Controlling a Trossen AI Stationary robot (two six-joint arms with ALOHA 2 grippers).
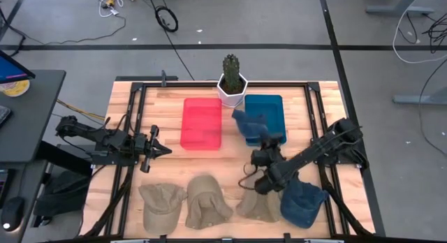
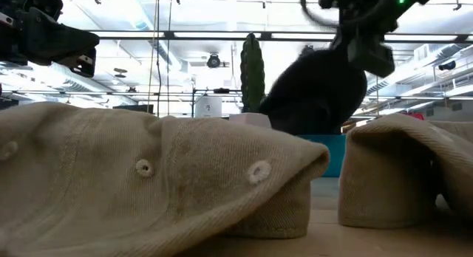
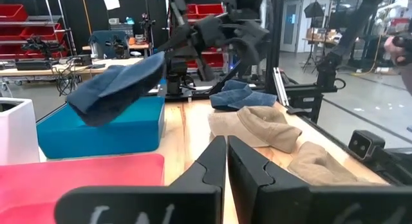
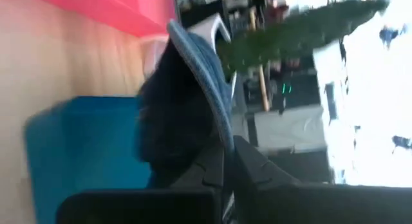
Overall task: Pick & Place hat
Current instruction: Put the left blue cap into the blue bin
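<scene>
A blue hat [image 1: 250, 122] is being pinched at its brim by the right gripper [image 1: 266, 141], drooping beyond the jaws over the blue bin [image 1: 269, 109]; soft, light cloth, seemingly best gripped at the stiffer brim.

No legible text, label, brand or number anywhere in these views.
</scene>
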